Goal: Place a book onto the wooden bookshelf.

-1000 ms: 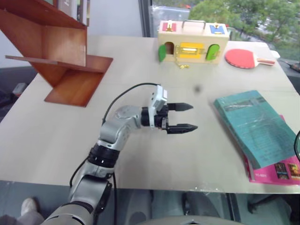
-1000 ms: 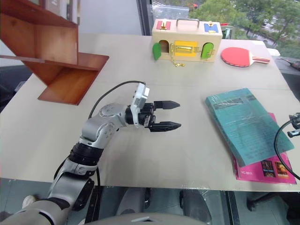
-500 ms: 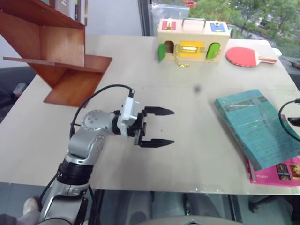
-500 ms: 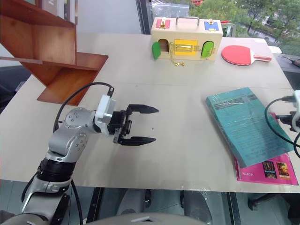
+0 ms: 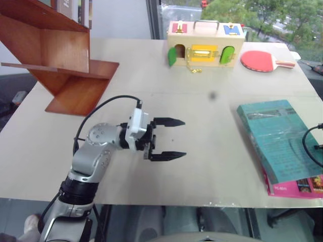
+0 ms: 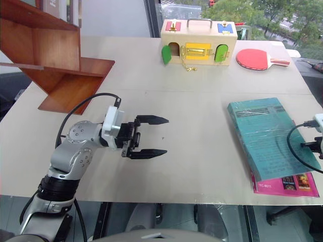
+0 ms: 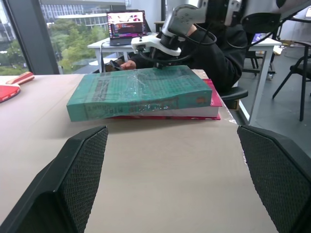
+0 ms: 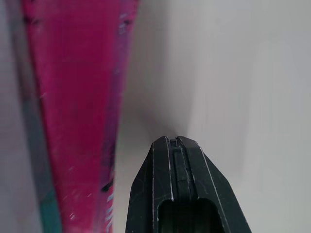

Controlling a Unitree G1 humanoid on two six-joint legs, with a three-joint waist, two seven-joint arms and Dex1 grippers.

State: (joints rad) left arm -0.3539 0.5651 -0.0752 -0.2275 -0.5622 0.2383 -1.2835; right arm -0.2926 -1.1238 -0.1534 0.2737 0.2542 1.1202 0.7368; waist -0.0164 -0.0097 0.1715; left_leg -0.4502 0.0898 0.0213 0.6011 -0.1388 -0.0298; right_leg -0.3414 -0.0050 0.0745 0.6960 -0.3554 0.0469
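Left eye view: the task is barely begun. The large flat teal-green plastic-wrapped book [image 5: 280, 138] still lies at the right edge of the frame on the pale grey counter [image 5: 212, 166], resting on a magenta-pink book [image 5: 298, 184]. The reddish-brown polished wooden bookshelf [image 5: 60, 65] stands in the upper left, well apart from it. The left hand [image 5: 174, 139] hovers in the middle with its black fingers spread wide and nothing between them. Lifting, carrying and setting the book down all remain.

Right eye view: a pale wooden toy box with coloured doors [image 6: 199, 44] and a red table-tennis paddle [image 6: 260, 59] sit along the top, clear of the likely path to the shelf.

Left wrist view: the teal book lies straight ahead on the pink one; the right arm reaches down at its far edge, and a seated person in dark clothing [image 7: 214, 43] is behind.

Right wrist view: the right hand [image 8: 176, 141], fingers pressed together on nothing, points at the counter just beside the pink book's edge.
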